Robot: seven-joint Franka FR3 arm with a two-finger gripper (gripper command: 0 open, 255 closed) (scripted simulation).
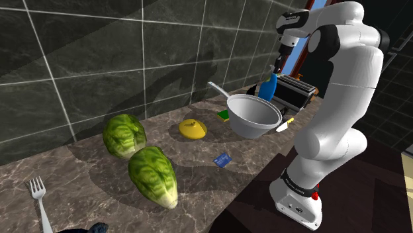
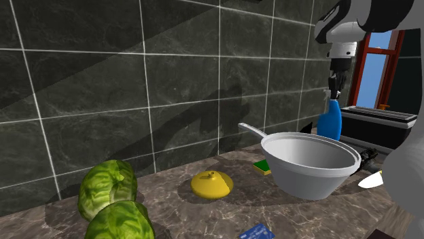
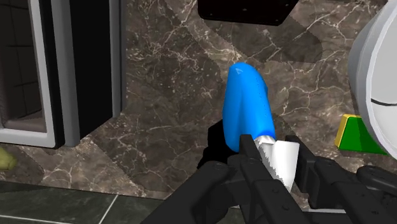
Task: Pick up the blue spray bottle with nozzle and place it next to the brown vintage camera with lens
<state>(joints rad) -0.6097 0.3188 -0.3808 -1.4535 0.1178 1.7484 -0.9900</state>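
My all-black two-finger gripper (image 3: pixel 270 164) is clenched on the white nozzle neck of the blue spray bottle (image 3: pixel 248 105), which hangs body-down beneath it over the brown marbled countertop (image 3: pixel 165 83). The bottle is between the white long-handled saucepan (image 1: pixel 253 118) and a black-and-silver appliance (image 1: pixel 296 93); a green-and-yellow sponge (image 3: pixel 356 135) lies nearby

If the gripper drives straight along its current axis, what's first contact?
The gripper is shut on the blue spray bottle, which juts ahead of it. Beyond that lies bare marble counter, so the bottle's base would likely touch down first, beside the white pan. Gap unclear.
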